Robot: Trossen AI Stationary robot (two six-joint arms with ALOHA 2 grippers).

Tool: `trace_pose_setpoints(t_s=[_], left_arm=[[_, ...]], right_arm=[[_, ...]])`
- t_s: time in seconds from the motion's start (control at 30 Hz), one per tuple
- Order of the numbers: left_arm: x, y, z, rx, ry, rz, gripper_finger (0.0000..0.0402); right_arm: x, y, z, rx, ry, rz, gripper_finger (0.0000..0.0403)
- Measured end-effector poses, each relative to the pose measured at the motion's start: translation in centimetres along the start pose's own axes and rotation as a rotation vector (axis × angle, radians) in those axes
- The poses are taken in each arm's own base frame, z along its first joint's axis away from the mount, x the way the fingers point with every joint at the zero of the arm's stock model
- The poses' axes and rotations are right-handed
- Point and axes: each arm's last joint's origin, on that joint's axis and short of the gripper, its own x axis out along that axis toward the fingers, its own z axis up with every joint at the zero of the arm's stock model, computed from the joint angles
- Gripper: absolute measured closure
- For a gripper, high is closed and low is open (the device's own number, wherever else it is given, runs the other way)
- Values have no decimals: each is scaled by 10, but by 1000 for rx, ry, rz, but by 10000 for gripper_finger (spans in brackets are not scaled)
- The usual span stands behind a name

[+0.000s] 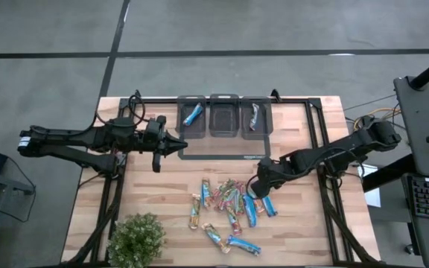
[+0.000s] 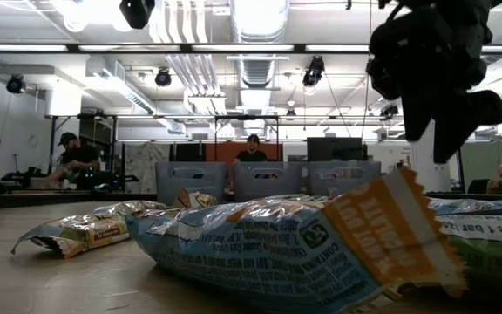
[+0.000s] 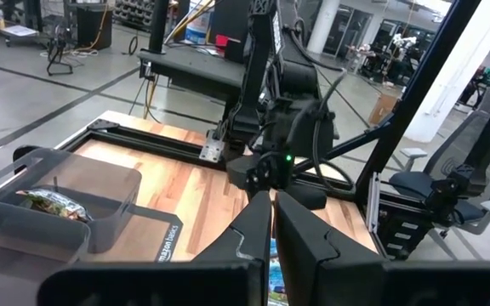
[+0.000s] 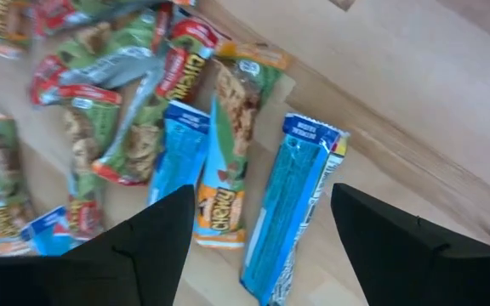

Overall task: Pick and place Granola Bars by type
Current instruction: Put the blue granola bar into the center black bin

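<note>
Wooden tabletop [image 1: 311, 238] carrying loose Granola Bars [image 1: 229, 205] at centre, green/red wrappers bunched, blue ones at pile edge; leafy plant [image 1: 136, 240] at near-left corner; three clear bins [image 1: 224, 116] at far edge, blue bar [image 1: 193, 114] in left bin, another bar [image 1: 255, 115] in right bin. Right gripper [image 4: 258, 234] poised over blue bar [image 4: 292, 208] at pile's right side, jaws part open, holding nothing. Left gripper [image 1: 179, 145] parked beside left bin, jaws closed, empty

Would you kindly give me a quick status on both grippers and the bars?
Right gripper open, above a blue bar at the pile's edge. Left gripper shut, empty, beside the bins. Nothing in the way.
</note>
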Motion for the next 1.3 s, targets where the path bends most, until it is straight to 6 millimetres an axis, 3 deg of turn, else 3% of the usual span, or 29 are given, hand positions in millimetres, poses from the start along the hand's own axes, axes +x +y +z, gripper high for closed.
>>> trace_pose_setpoints(t_s=[0.6, 1.3], left_arm=[[0, 0, 0, -5, 2, 0, 399], [0, 1, -1, -2, 7, 20, 399]], right_arm=[[32, -1, 0, 70, 58, -115, 149], [39, -4, -1, 136, 51, -168, 154]])
